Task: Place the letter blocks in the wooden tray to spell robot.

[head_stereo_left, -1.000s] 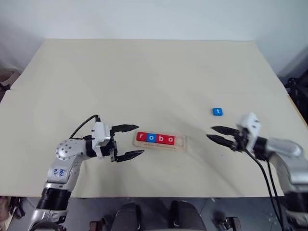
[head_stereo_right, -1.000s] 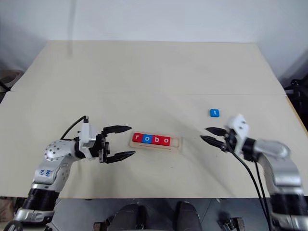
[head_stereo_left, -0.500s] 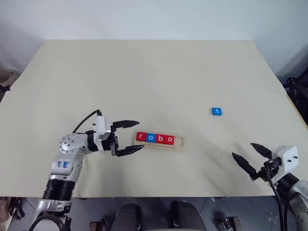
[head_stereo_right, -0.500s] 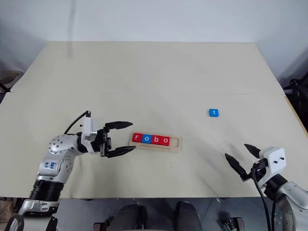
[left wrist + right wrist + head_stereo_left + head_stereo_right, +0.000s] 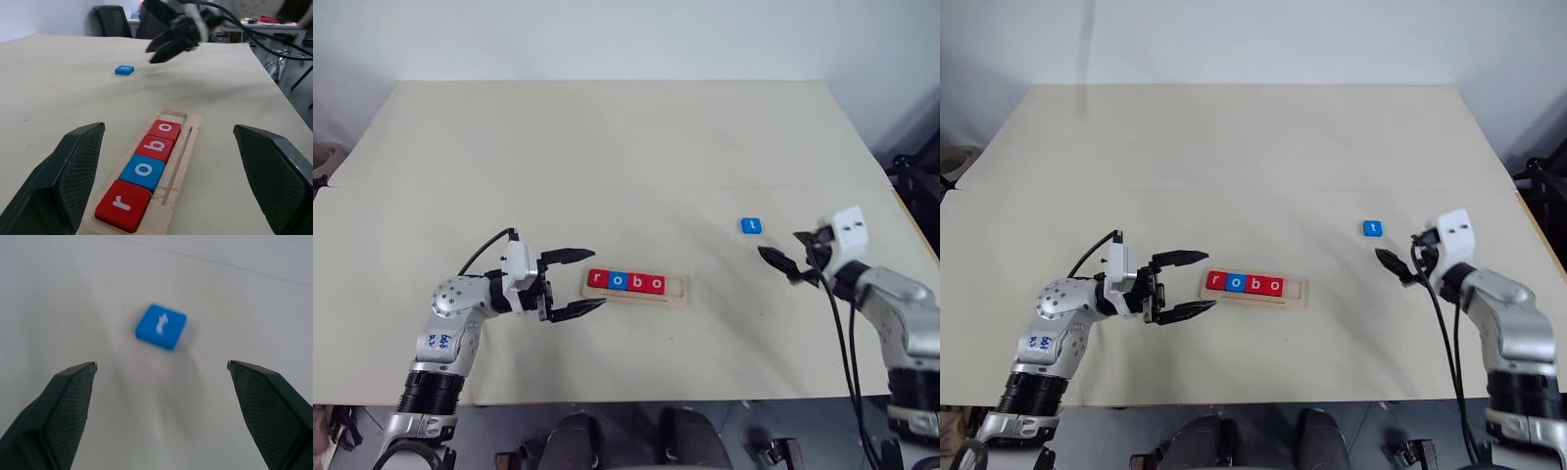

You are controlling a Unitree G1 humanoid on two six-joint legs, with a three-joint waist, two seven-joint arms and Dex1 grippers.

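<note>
Two arms reach over the table point(image 5: 607, 147) in our head view: the left gripper point(image 5: 579, 282) lies level, jaws wide and empty, tips just short of the wooden tray point(image 5: 677, 291). The right gripper point(image 5: 786, 253), spread and empty, angles toward the blue t block point(image 5: 751, 225). Our left wrist view reads "robo" on four blocks point(image 5: 143, 169) between its jaws. Our right wrist view shows a blurred t ahead.

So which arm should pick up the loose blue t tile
The right. Its open fingers point at the small blue square t tile close ahead; the left fingers sit by the pale wooden tray, farther away.
</note>
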